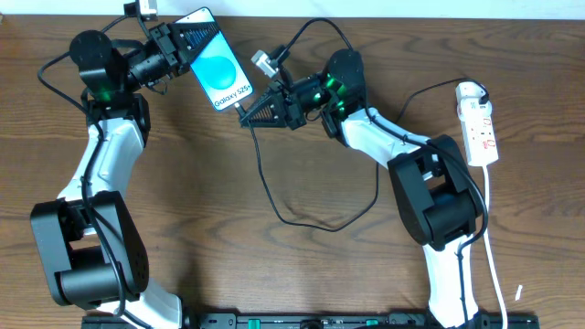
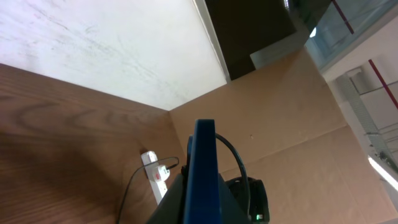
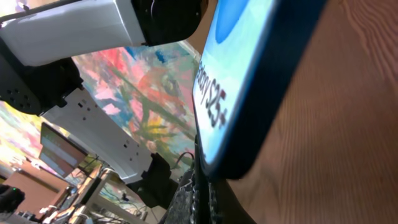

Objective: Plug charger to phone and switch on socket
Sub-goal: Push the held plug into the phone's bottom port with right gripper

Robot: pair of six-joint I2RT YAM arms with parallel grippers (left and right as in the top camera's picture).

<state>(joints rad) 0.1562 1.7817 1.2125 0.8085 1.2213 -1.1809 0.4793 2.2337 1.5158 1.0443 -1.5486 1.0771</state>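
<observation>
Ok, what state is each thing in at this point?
phone: screen lit, raised and tilted.
charger: cable slack; whether its tip is seated, cannot tell.
socket: lying flat, switch positions unreadable.
left gripper: shut on phone.
right gripper: shut on charger tip at phone's lower edge.

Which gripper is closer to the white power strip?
Right. The right gripper, holding the charger at the lower corner of the phone, sits mid-table, the power strip well off to its right. The left gripper, gripping the phone's top end, is farther left.
</observation>
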